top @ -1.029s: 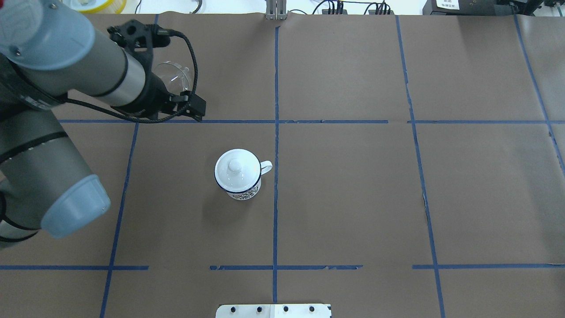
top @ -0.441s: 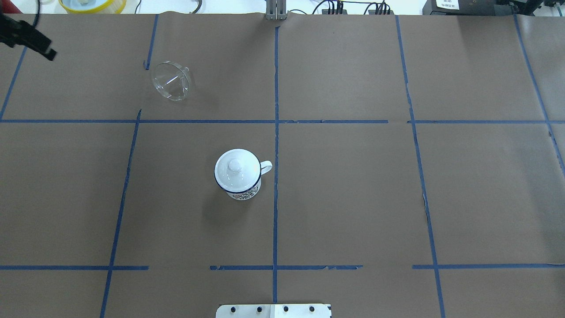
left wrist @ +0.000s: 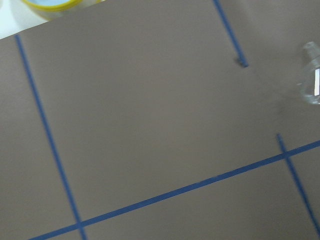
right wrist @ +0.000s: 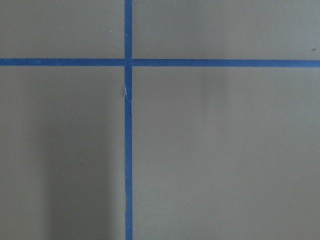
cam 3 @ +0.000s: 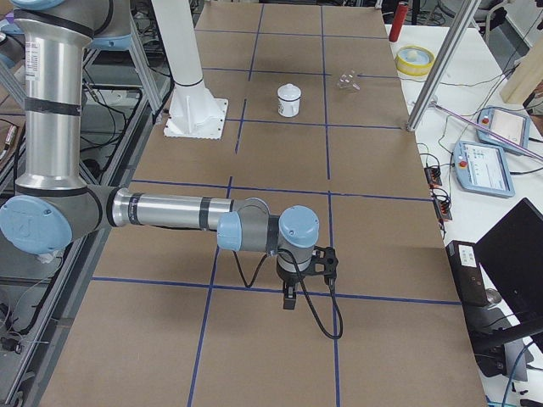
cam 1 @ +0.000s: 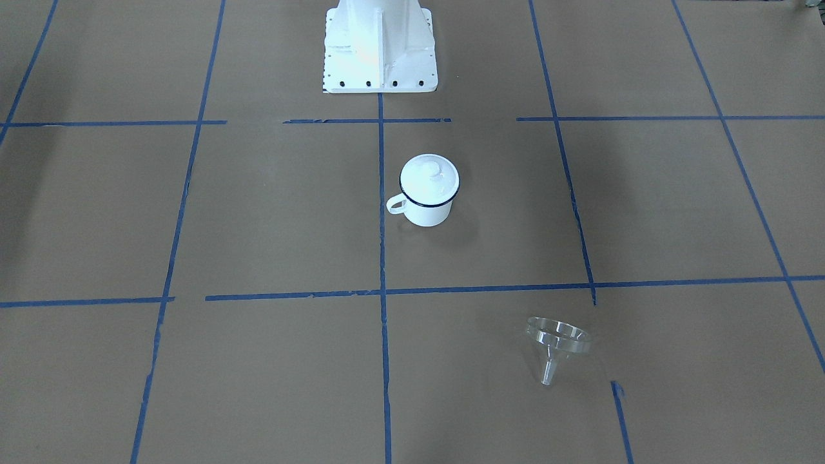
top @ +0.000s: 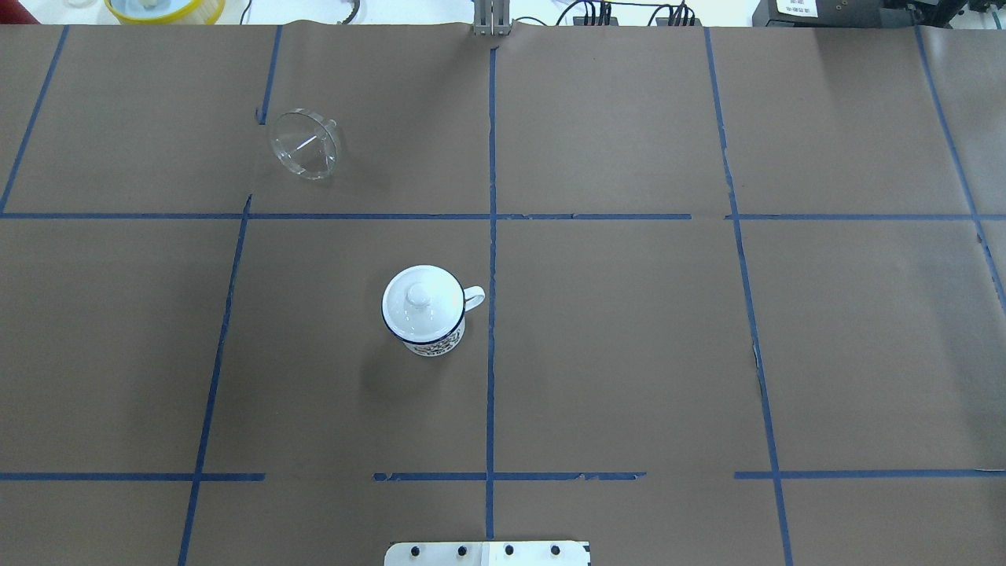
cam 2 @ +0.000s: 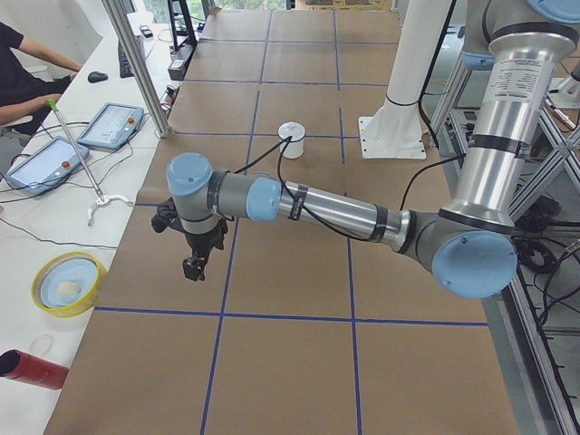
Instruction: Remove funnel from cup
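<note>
The clear funnel (top: 305,145) lies on its side on the brown paper at the far left, apart from the cup; it also shows in the front-facing view (cam 1: 557,345) and at the right edge of the left wrist view (left wrist: 311,80). The white enamel cup (top: 428,334) stands mid-table with a white knobbed lid (top: 418,297) on it and shows in the front-facing view too (cam 1: 425,209). My left gripper (cam 2: 195,258) shows only in the exterior left view, off to the funnel's side; it is open. My right gripper (cam 3: 288,297) hangs far from both; I cannot tell its state.
A yellow-rimmed dish (cam 2: 65,283) and a red cylinder (cam 2: 32,370) sit on the white bench beyond the table's far edge. The white robot base (cam 1: 379,45) stands at the near edge. Operator tablets (cam 2: 109,122) and an aluminium post (cam 2: 136,63) are at the far side.
My left arm has pulled away from over the funnel and left the overhead view to the left. The funnel stays on the table; the cup has not moved.
</note>
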`<state>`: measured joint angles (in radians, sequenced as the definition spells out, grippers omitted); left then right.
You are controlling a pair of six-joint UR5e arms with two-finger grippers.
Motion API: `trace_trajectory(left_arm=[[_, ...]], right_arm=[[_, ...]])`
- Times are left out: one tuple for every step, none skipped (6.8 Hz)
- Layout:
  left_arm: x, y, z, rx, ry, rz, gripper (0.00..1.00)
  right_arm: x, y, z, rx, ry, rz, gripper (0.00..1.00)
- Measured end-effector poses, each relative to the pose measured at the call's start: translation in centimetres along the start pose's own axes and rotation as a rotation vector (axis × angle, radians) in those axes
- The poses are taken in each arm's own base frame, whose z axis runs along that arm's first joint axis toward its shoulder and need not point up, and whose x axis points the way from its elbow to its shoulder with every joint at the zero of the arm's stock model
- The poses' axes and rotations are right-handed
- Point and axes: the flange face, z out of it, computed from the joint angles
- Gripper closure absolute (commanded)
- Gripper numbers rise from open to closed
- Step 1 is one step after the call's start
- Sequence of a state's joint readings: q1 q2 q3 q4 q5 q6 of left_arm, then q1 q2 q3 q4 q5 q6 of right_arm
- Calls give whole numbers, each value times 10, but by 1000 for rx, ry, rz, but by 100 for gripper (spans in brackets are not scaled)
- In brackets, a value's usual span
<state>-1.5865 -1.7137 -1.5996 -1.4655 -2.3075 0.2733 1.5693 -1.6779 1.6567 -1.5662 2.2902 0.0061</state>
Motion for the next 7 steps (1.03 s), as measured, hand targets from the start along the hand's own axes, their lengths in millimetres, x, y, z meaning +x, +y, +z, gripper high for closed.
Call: trace_trajectory(left_arm=[[-20,39,19,-30,9,-32,0],[-30,65,33,-43,14,-50,0],[-35,83,43,-47,15,-65,0],[-37,91,47,-47,14,-89,0],[-36,91,47,-44,12,-124,0],[-34,89,44,-38,9,-161,0],[-32,85,41,-32,7,-189,0]], right_arm=[[0,0,0,0,0,0,0],[0,0,0,0,0,0,0],[0,0,0,-1,0,1,0],[0,0,0,0,0,0,0],[0,0,0,0,0,0,0],[0,0,0,0,0,0,0],[0,0,0,0,0,0,0]])
